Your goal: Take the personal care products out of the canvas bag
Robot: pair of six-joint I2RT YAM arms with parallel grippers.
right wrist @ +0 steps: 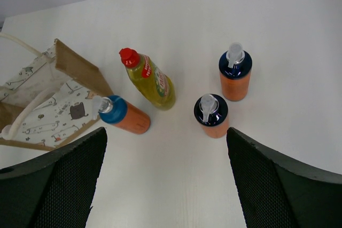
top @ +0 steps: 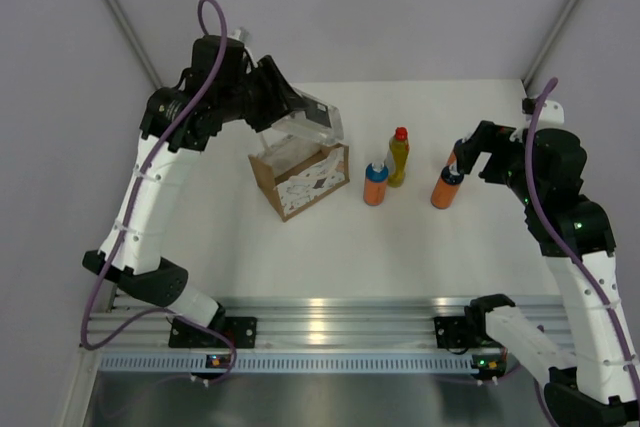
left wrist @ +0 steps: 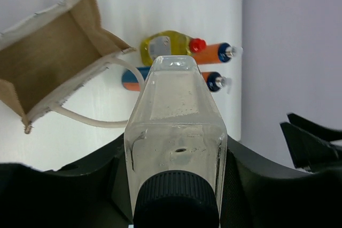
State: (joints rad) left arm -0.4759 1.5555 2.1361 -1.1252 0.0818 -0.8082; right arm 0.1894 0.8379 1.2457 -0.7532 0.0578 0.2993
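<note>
left gripper (top: 318,119): jaws clamped on the clear bottle (left wrist: 176,132), dark cap nearest the wrist, raised just beside the open canvas bag (top: 300,179). right gripper (right wrist: 165,137): jaws spread wide, holding nothing. two orange bottles (right wrist: 212,116) stand beneath their gap. the yellow bottle (right wrist: 152,81) and third orange bottle (right wrist: 125,117) stand off to one side, toward the bag.

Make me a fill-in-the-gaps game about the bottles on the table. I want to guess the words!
1. The left jaws hold the clear bottle, while the right jaws are ___.
2. The yellow bottle has a ___ cap.
3. On the table stand ___ orange bottles with blue tops.

Missing words: open; red; three.
</note>
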